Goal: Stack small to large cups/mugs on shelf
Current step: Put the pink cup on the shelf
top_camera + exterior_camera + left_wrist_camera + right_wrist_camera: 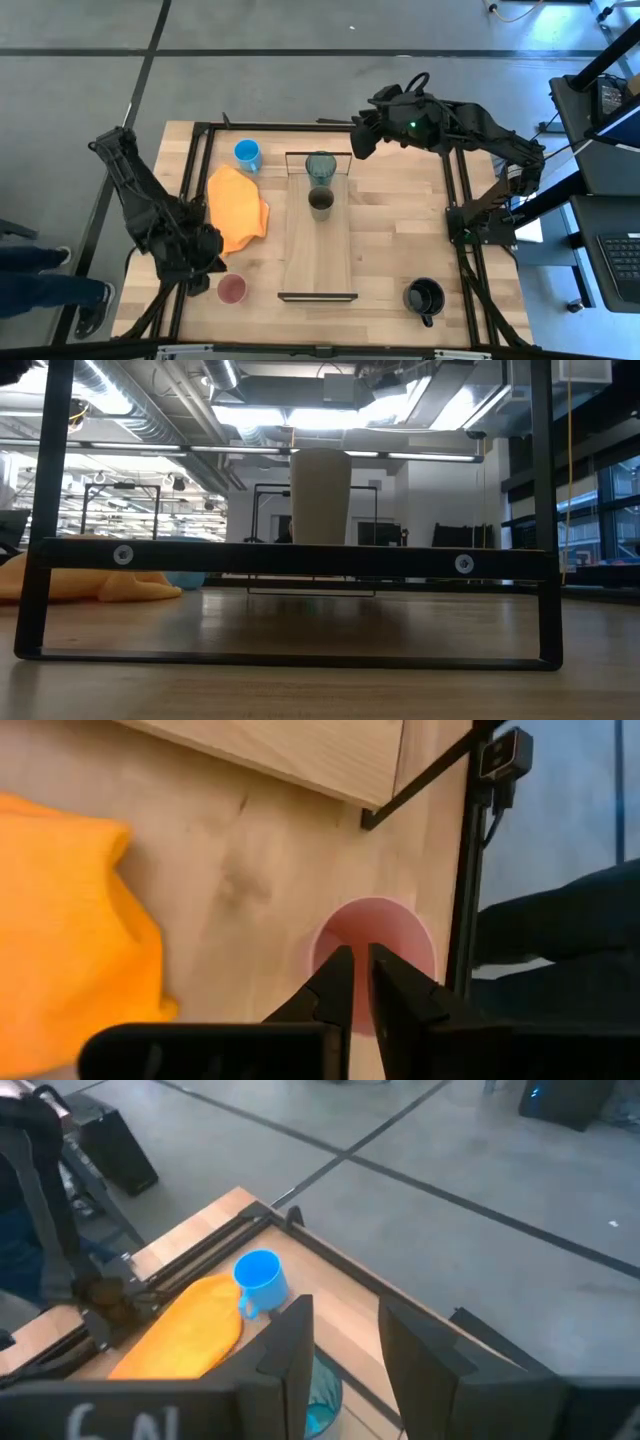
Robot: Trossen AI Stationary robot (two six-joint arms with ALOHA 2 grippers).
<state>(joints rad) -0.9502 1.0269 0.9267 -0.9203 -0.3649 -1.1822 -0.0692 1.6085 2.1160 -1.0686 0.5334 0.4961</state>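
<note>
The shelf [320,250] is a light-wood plank with black end frames, at the table's middle. The teal tumbler [321,165] and the olive-green cup [321,203] stand on its far part. The blue mug [247,155] stands on the table at the far left. The pink cup [232,289] and black mug [424,297] stand near the front edge. My left gripper [360,970] is shut, just left of and above the pink cup [375,945]. My right gripper [345,1335] is open, in the air beside the tumbler [322,1400].
An orange cloth [237,208] lies left of the shelf, between the blue mug and the pink cup. A black metal frame [465,200] runs around the tabletop. The near half of the shelf plank is bare. A person's legs [40,275] show left of the table.
</note>
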